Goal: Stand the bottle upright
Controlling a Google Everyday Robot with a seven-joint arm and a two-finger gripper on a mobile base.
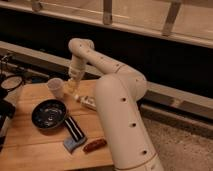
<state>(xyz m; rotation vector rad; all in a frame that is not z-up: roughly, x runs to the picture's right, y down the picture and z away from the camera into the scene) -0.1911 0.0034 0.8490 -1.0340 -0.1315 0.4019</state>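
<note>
Hovering with the gripper (pixel 73 86) low over the wooden table (pixel 30 150), beside the paper cup (pixel 56 87); cannot tell whether clenched or released. Needs a short shift toward the view's right to meet the bottle (pixel 88 102), a see-through plastic cylinder lying toppled just beside, long axis slanting down-right.

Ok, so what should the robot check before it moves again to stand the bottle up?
1. The bottle in sight: ok, lying on the wooden table.
2. Bottle upright: not ok, it is on its side.
3. The claw near the bottle: ok, it hangs just up-left of it.
4. Claw touching the bottle: cannot tell.
5. The paper cup out of the way: not ok, it stands close beside the claw.
6. The black bowl out of the way: ok, it sits apart from the bottle.
</note>
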